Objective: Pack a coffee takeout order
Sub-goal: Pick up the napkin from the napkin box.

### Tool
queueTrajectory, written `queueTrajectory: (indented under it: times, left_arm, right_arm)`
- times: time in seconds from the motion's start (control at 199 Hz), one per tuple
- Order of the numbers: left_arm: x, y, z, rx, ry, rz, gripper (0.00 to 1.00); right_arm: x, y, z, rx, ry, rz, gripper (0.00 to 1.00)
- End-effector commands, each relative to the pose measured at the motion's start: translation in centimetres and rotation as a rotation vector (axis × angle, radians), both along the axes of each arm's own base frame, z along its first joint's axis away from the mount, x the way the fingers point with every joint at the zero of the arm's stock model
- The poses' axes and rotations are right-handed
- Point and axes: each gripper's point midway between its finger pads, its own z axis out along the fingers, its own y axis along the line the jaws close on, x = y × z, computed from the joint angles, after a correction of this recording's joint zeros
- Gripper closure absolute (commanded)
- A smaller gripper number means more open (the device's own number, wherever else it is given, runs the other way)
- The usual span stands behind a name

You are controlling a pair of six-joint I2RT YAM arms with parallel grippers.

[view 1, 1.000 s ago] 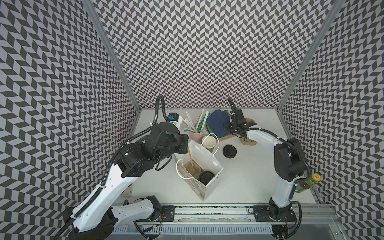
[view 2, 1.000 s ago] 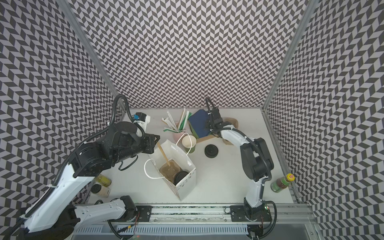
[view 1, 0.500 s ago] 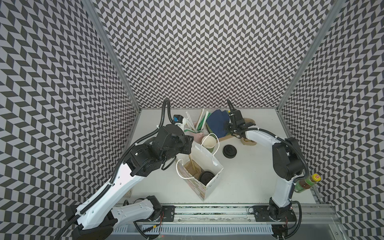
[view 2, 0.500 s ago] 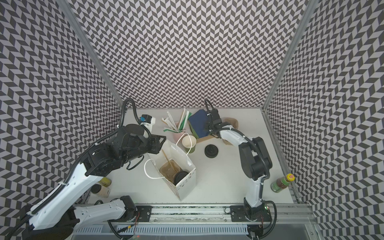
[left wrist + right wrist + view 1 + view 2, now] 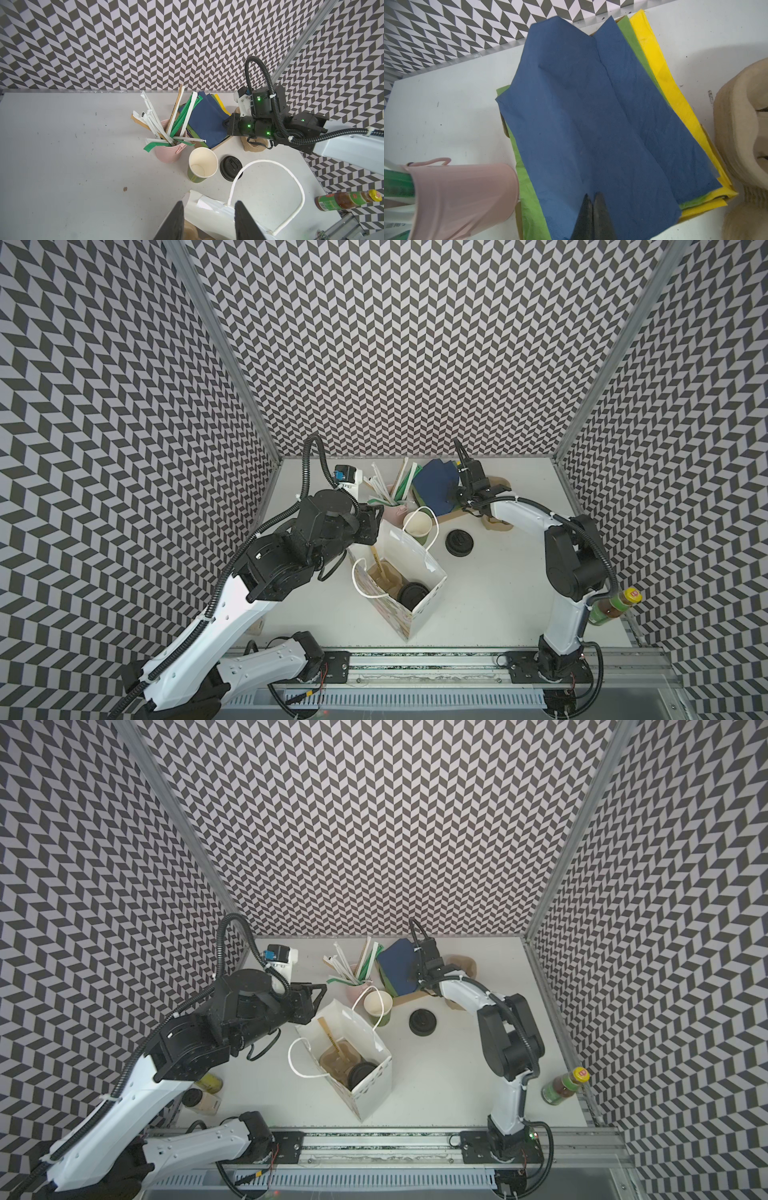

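Observation:
A dark blue napkin [image 5: 591,114] tops a stack at the back in both top views [image 5: 432,489] [image 5: 397,965]. My right gripper [image 5: 592,195] is shut on the napkin, pinching a fold near its edge. An empty green paper cup [image 5: 417,524] [image 5: 202,164] stands beside a black lid [image 5: 459,542] [image 5: 230,168]. A white paper bag [image 5: 411,560] [image 5: 353,1027] holds a tan carrier [image 5: 336,1058] and a lidded cup [image 5: 360,1073]. My left gripper [image 5: 208,204] is open, its fingers empty above the bag's left side.
A pink cup of straws [image 5: 392,510] [image 5: 463,197] stands just left of the napkin stack, which has green and yellow napkins [image 5: 660,83] underneath. Stacked tan carriers [image 5: 741,124] sit to its right. A bottle [image 5: 563,1088] stands front right and jars [image 5: 205,1094] front left.
My left gripper has opened and stayed near the bag's rim. My right gripper has closed on the blue napkin.

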Motion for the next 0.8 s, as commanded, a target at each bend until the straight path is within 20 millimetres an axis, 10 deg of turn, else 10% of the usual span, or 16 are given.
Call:
queueTrajectory:
  times: [0.0,0.367,0.633,0.799]
  left_arm:
    - [0.5,1.2,1.9,-0.016,-0.082,0.054,0.57]
    - [1.8,3.2,3.7,-0.014,-0.237,0.156,0.44]
    - [3.4,6.8,5.9,-0.033,-0.350,0.273,0.35]
    - [4.0,7.6,6.1,-0.046,-0.363,0.291,0.35]
  right_arm:
    - [-0.1,0.1,5.5,0.048,-0.135,-0.001,1.00]
    - [-3.9,-1.4,16.3,0.188,-0.382,-0.016,1.00]
    - [-10.6,-1.4,27.9,0.321,-0.636,0.088,1.00]
    - [-14.5,-0.9,31.7,0.345,-0.718,0.186,1.00]
